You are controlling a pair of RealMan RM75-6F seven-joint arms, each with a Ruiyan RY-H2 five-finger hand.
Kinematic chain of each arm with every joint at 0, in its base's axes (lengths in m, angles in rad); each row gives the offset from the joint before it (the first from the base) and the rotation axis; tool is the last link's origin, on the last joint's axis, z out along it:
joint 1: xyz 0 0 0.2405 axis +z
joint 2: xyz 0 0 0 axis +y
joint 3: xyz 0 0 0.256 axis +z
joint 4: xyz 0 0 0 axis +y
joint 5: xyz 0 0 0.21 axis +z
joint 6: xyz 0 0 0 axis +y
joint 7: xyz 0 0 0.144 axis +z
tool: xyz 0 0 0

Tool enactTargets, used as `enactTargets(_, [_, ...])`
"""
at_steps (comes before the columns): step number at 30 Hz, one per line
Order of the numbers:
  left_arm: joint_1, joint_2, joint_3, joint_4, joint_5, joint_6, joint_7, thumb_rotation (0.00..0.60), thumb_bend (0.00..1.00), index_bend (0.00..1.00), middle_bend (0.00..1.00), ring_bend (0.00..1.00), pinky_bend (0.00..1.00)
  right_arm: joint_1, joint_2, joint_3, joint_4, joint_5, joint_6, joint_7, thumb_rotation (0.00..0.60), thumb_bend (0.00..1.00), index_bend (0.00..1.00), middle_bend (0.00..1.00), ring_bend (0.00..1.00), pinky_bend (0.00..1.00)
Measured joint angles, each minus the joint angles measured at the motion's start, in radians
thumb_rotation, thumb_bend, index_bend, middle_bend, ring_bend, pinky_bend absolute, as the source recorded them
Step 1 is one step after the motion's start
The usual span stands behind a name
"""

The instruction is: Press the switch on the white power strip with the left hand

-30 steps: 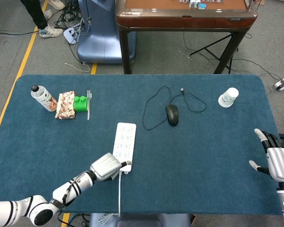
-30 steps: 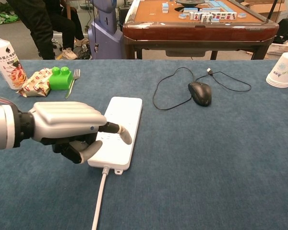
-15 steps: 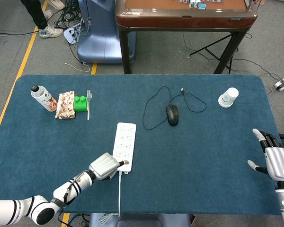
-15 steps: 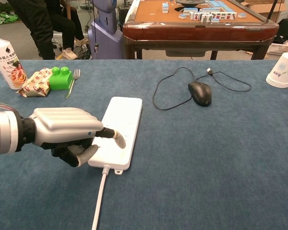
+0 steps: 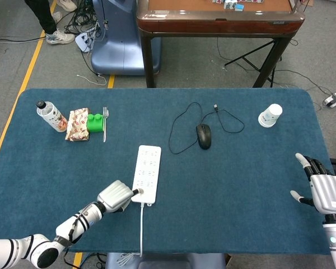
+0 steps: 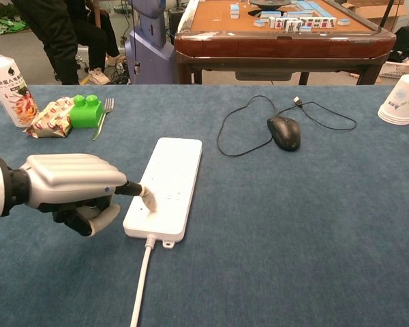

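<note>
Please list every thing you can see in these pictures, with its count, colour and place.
power strip: one, white, near-left part of the table, cable to the near edge
bottle: one, white with printed label, far left
snack packet: one, red and cream, beside the bottle
toy brick: one, green, right of the packet
fork: one, silver, right of the brick
mouse: one, black, centre, loose cable
paper cups: one white stack, far right
left hand: silver, one extended finger at the strip's near-left edge
right hand: silver, fingers apart, right edge

White power strip (image 6: 167,187) on a dark teal table (image 6: 293,225) — black mouse (image 6: 284,132), green block (image 6: 86,111), silver left hand (image 6: 71,191).
</note>
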Motion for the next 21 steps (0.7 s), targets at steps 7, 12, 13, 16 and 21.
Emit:
enactTargets(7, [-0.003,-0.009,0.001,0.002,0.008,0.009,0.000,0.600,0.78,0.24,1.00,1.00,1.00,0.000,-0.002,-0.001,-0.003,0.000,0.001,-0.005,0.600,0.03,0.11,0.17,0.15,0.37])
enactTargets(12, [-0.008,-0.014,0.001,0.005,0.010,0.012,0.011,0.600,0.78,0.25,1.00,1.00,1.00,-0.001,-0.003,-0.003,0.000,0.004,0.000,-0.003,0.600,0.02,0.11,0.17,0.15,0.37])
enactTargets(13, [-0.009,-0.015,0.002,0.005,0.010,0.013,0.015,0.600,0.78,0.25,1.00,1.00,1.00,-0.001,-0.004,-0.003,0.001,0.004,0.000,-0.002,0.600,0.02,0.11,0.17,0.15,0.37])
enactTargets(16, [-0.013,-0.018,0.005,0.006,0.004,0.012,0.029,0.600,0.78,0.26,1.00,1.00,1.00,-0.001,-0.006,-0.004,0.005,0.004,-0.002,0.002,0.600,0.02,0.11,0.17,0.15,0.37])
enactTargets(21, [-0.021,-0.022,0.009,0.006,-0.023,0.013,0.060,0.600,0.78,0.28,1.00,1.00,1.00,0.000,-0.009,-0.005,0.010,0.003,-0.004,0.006,0.600,0.02,0.11,0.17,0.15,0.37])
